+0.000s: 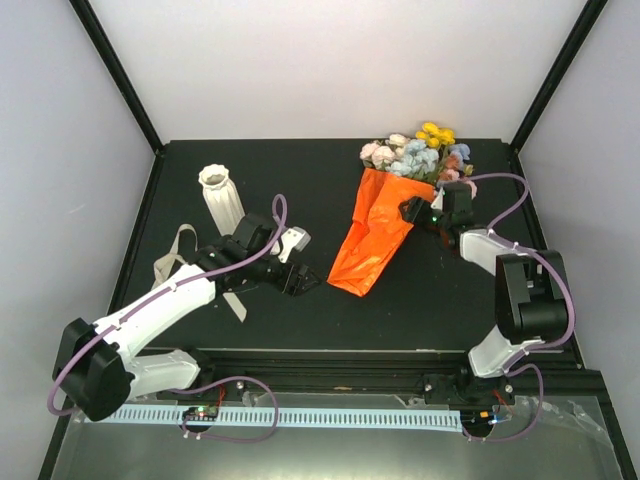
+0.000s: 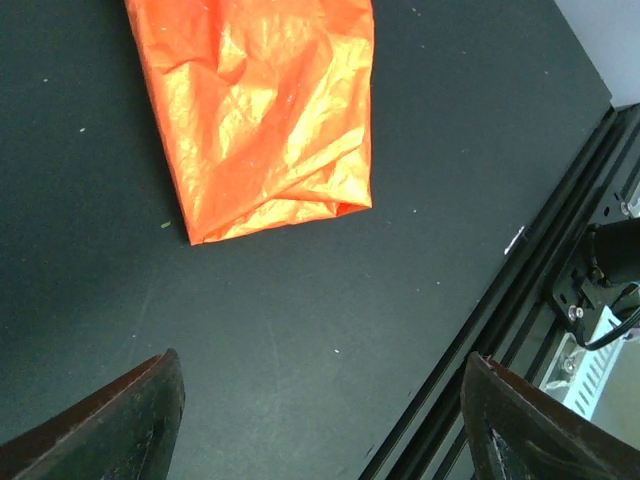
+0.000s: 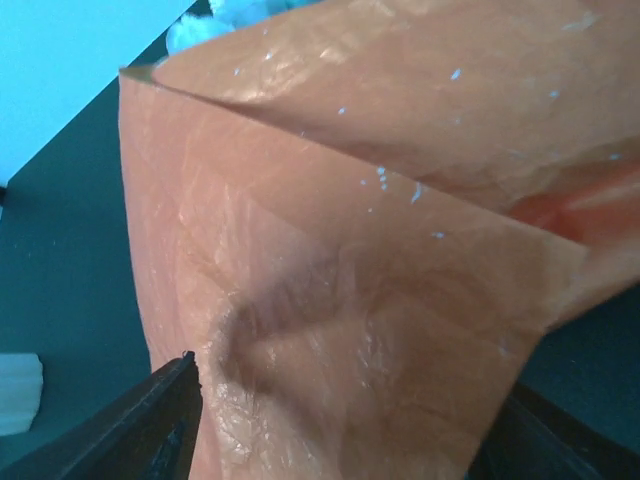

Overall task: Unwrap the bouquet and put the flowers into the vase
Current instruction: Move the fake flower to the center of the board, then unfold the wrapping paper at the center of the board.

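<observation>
The bouquet lies on the black table, its orange paper (image 1: 375, 235) tapering toward the front and the flowers (image 1: 420, 155) pointing to the back. The ribbed off-white vase (image 1: 222, 200) stands at the back left. My left gripper (image 1: 305, 282) hovers left of the wrap's narrow end, open, with only bare table between its fingers (image 2: 130, 420); the orange paper's end (image 2: 260, 110) lies ahead of it. My right gripper (image 1: 412, 212) is at the wrap's upper right side, open, its fingers (image 3: 150, 430) straddling the crinkled orange paper (image 3: 350, 250). Pale-blue blooms (image 3: 215, 20) peek over the paper.
A cream ribbon (image 1: 175, 260) lies loose on the table under my left arm. The table's front rail (image 2: 540, 270) runs close to my left gripper. Black frame posts stand at the back corners. The vase (image 3: 18, 393) shows at the right wrist view's left edge.
</observation>
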Controlling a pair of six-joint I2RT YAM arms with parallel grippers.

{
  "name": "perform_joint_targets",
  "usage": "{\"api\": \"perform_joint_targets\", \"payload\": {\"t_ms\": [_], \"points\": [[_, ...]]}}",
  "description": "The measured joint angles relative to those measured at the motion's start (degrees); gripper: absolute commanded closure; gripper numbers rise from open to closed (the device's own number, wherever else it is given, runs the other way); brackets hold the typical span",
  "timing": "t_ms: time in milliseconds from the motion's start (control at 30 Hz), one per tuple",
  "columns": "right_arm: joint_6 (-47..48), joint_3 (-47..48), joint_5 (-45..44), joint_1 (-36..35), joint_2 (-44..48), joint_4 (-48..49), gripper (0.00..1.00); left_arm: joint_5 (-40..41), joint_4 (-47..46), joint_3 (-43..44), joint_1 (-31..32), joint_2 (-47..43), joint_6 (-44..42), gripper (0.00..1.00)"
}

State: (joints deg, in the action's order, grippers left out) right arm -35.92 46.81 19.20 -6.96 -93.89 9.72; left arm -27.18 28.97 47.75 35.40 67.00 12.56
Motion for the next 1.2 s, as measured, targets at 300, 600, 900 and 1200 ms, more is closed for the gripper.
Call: {"api": "perform_joint_targets", "payload": {"t_ms": [300,600,900,1200], "points": [[-2.4,-3.0,0.9,0.2,11.2,-12.7,0.26,5.9,2.3,1.7,0.0,-0.9,-1.9,0.01],[-7.6,-9.2,6.4,-2.0,11.6,-10.2,0.23,14.0,4.2,4.1,0.0,-5.2,-6.6,0.01],[-9.4,-8.5,8.8,-2.5,11.3,-7.7,0.28,18.9,4.4,1.7,0.0,-11.3,-8.2,0.01],[-15.2,-6.4,7.4,-4.2,11.3,-9.5,0.28,19.5,2.8,0.7,0.0,-14.1,-9.0,0.01]]}}
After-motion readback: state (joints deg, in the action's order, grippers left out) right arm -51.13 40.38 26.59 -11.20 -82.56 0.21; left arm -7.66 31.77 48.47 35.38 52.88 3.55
